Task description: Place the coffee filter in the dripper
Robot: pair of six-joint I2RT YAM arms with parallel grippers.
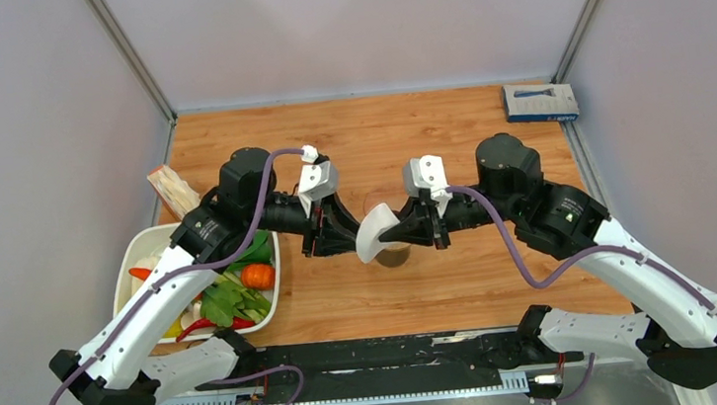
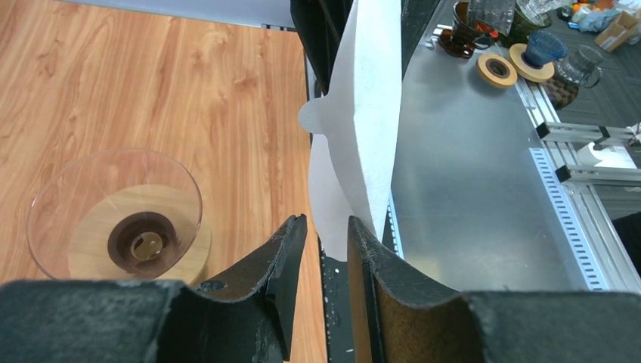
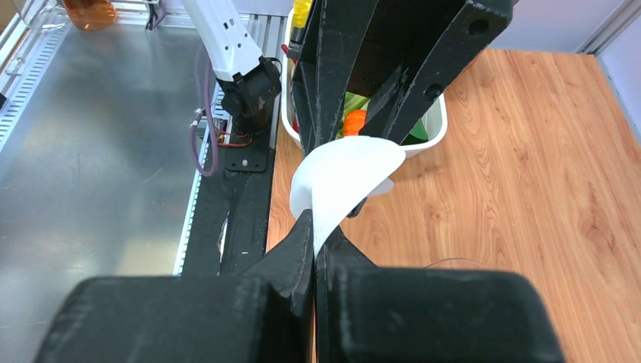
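Item: coffee filter [image 3: 348,170], thin white paper, curled into a partial cone. It hung above the bench [image 1: 447,134] between two pincers that faced each other. Right pincer [image 3: 314,227]: closed tight on the filter's near edge, the sheet fanning out ahead of its fingertips; judged the carrying grip. Left pincer [image 2: 325,223]: jaws parted with a clear gap, nothing clamped. The filter's far edge stood just ahead of its fingertips, with the lower corner dipping toward the gap; contact with a fingertip could not be told. Probable reason for the arrangement: one pincer steadied the limp sheet while the other stood ready to spread it into a cone, since flat paper would not seat in a funnel. Item: dripper [image 2: 113,181], a clear funnel on a tan ring, upright on the bench, empty. It lay down and to the left of the left pincer's fingertips in that pincer's own view; from overhead it sat beneath the filter, partly hidden. The filter was not yet in the dripper. Also listed: tub of vegetables [image 1: 276,260] behind the left pincer; blue box [image 1: 540,103] well beyond the right pincer.
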